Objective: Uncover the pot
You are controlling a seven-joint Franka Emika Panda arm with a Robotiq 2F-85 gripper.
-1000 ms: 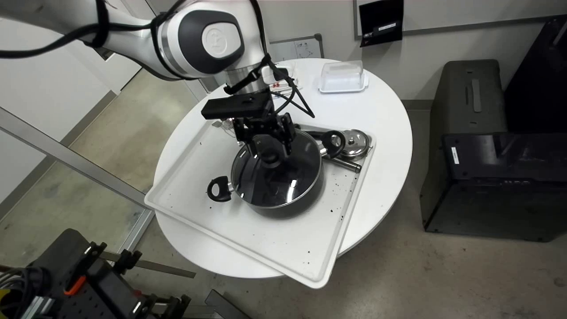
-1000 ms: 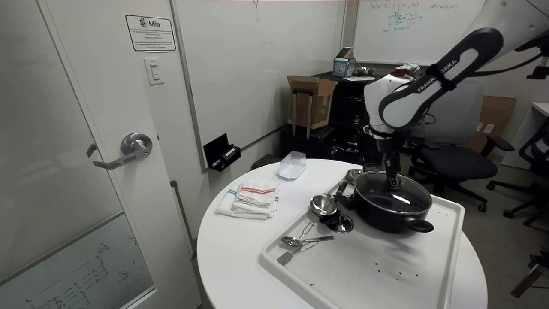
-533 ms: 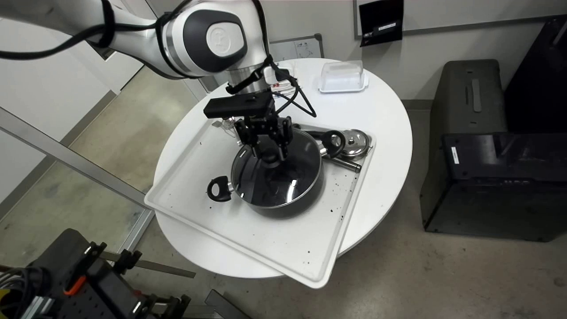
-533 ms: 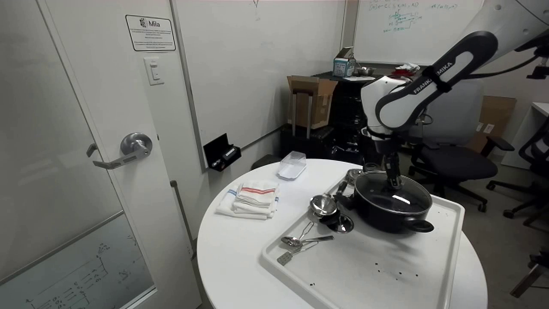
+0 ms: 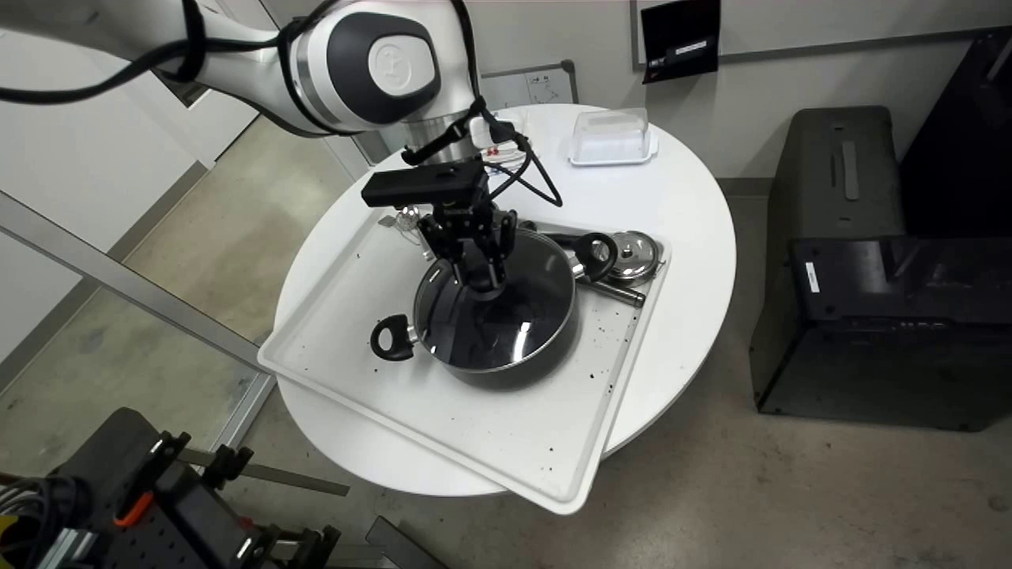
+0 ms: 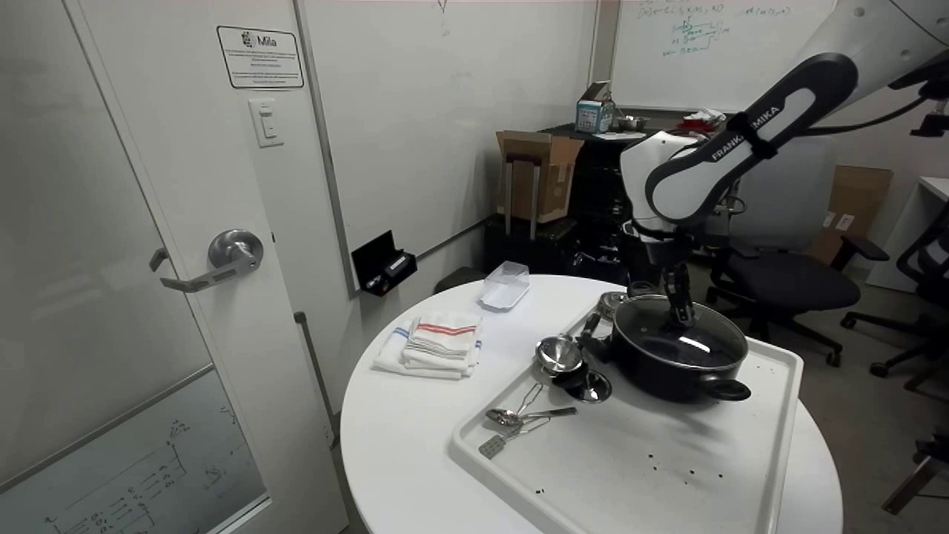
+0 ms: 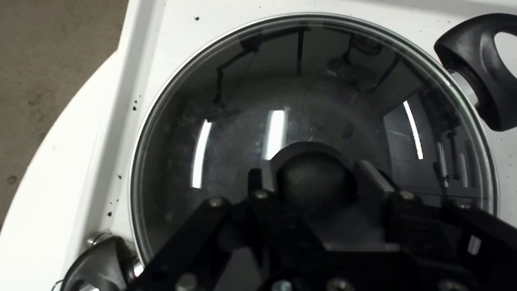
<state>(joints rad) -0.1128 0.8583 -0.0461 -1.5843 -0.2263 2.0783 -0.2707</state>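
Grip apparently taken, lift not yet made

Nearest comes the black two-fingered gripper, which has narrowed over the last second: its jaws now stand against both sides of the round black knob and seem to hold it, how firmly I cannot tell. For the task, that makes a straight lift the likely next step. Beneath, the round dark-looking glass lid sits on the round black pot, which has scarcely moved. In the wrist view the pot's looped black handles point to two o'clock and between eight and nine. The pot stands on the rectangular white tray; in an exterior view, shiny metal utensils lie at the pot's eight o'clock and, farther off, folded white striped towels at nine, on the round white table.
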